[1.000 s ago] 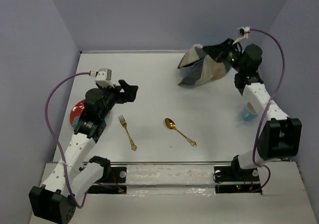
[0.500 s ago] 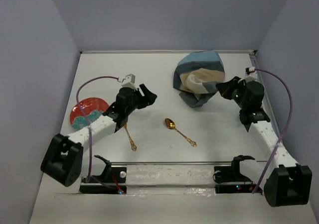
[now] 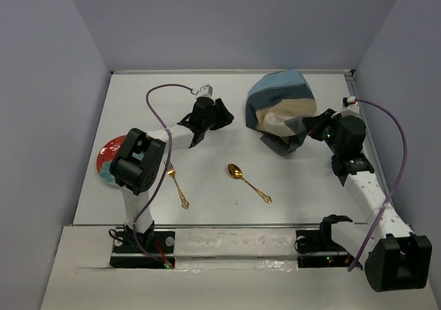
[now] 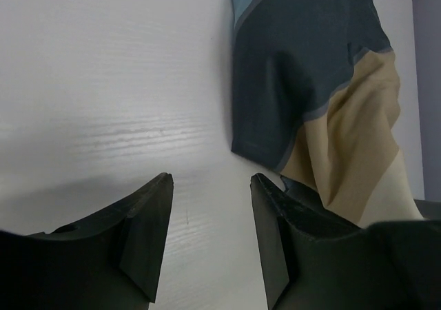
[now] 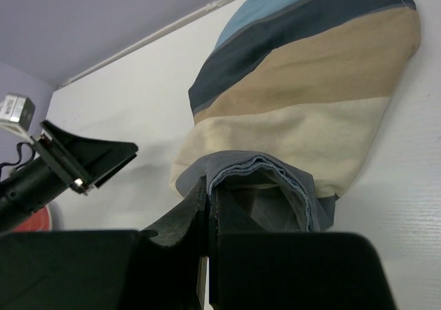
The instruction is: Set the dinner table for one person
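Dinner table (image 4: 103,83) below the parted left hand (image 4: 210,182), placemat (image 4: 303,83) beside.

Striped placemat (image 3: 279,107) lies bunched at far right of table (image 3: 207,172), its near-right edge folded over & pinched by R gripper (image 3: 308,128). L gripper (image 3: 224,114) sits just left of placemat, not touching. Nearer front: gold fork (image 3: 176,184) & gold spoon (image 3: 248,182), apart. Red plate (image 3: 109,160) at left edge, partly under L arm.

Striped placemat (image 3: 281,98), fork (image 3: 176,184), spoon (image 3: 248,182), plate (image 3: 107,160)
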`<state>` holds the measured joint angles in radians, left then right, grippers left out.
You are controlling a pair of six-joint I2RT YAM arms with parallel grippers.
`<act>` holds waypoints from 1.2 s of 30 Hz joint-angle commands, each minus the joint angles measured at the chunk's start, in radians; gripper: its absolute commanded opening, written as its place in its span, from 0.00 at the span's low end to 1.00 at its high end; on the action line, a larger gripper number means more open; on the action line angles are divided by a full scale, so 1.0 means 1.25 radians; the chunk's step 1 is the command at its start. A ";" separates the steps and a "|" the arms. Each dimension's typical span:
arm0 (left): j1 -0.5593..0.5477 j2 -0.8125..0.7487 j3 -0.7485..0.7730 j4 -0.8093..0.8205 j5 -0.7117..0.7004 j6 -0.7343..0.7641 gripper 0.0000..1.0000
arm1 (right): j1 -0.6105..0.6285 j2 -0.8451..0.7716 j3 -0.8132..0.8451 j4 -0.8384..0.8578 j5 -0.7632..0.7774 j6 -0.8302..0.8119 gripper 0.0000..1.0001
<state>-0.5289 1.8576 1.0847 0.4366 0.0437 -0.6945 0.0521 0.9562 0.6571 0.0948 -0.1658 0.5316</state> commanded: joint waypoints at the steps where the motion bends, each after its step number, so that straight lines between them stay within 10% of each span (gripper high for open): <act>1: -0.016 0.087 0.148 -0.078 0.026 0.068 0.59 | -0.002 0.000 -0.007 0.030 0.004 0.008 0.00; 16: -0.041 0.384 0.499 -0.203 0.090 0.131 0.49 | -0.002 -0.002 -0.014 0.051 -0.016 0.007 0.00; 21: -0.040 0.405 0.521 -0.158 0.111 0.126 0.00 | -0.002 0.011 -0.016 0.057 -0.024 0.005 0.00; 36: 0.032 -0.012 0.535 -0.213 -0.026 0.287 0.00 | -0.002 0.120 0.135 0.070 -0.047 -0.013 0.00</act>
<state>-0.4976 2.0666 1.6634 0.1608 0.0769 -0.4286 0.0521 1.0870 0.7017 0.1173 -0.1989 0.5350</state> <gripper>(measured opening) 0.014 0.034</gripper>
